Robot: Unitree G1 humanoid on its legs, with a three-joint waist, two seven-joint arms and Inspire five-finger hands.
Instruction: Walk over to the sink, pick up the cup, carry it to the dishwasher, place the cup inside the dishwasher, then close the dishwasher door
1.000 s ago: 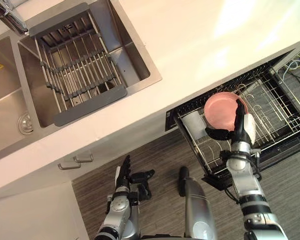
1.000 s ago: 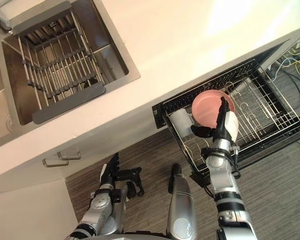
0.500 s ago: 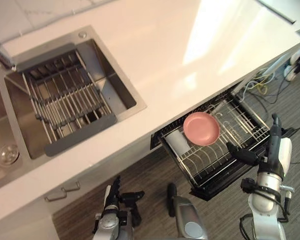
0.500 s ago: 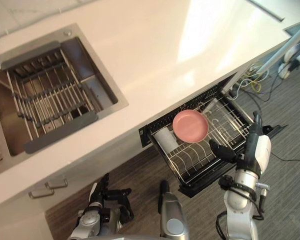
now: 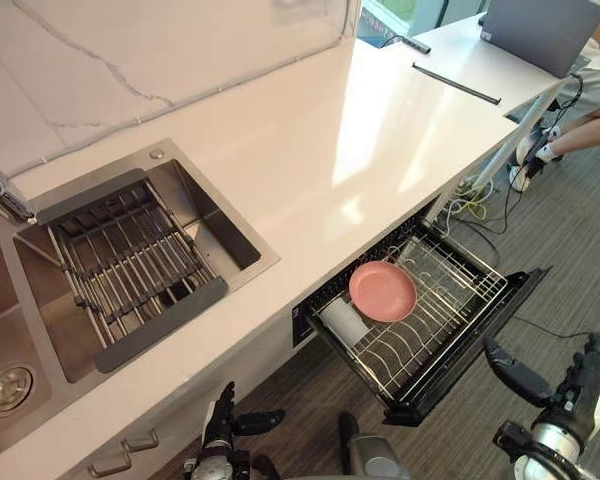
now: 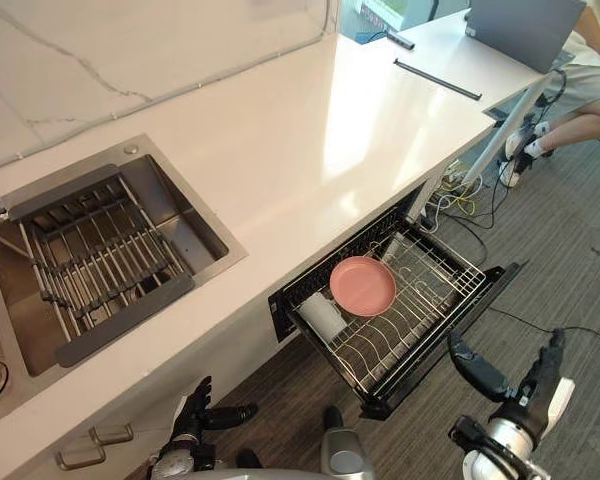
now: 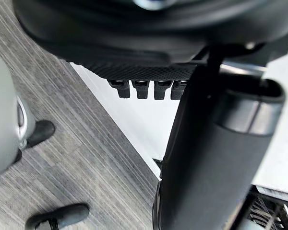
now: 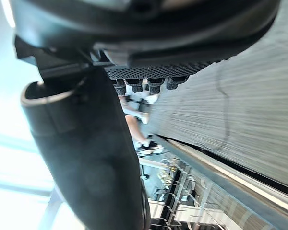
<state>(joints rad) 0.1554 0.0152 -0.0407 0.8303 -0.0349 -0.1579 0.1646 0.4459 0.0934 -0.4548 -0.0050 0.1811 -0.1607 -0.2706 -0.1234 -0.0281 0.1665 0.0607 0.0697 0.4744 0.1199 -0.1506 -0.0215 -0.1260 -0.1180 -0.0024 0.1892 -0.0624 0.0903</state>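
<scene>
Left eye view: A second ago the right hand held the pink plate over the dish rack. Half a second ago it had let go. Now the hand is well away from the plate, at 4 o'clock from it and high over the floor. Its fingers are straight and spread, and it holds nothing. The plate sits in the pulled-out rack over the open dishwasher door. Its round face points up. It looks round from here, so no long side shows. A white cup lies on its side, touching it at 7 o'clock. The left hand is at 7 o'clock in the view, with straight fingers and nothing in it.

Right eye view: The plate is in the rack, below the edge of the counter. The sink is well apart from it, at 9 o'clock.

Left wrist view: The left hand is loose, and past its fingers are the floor and a white cupboard front.

Right wrist view: The right hand is loose and touches nothing. Past its fingers are the rack wires, the door edge and the floor.
</scene>
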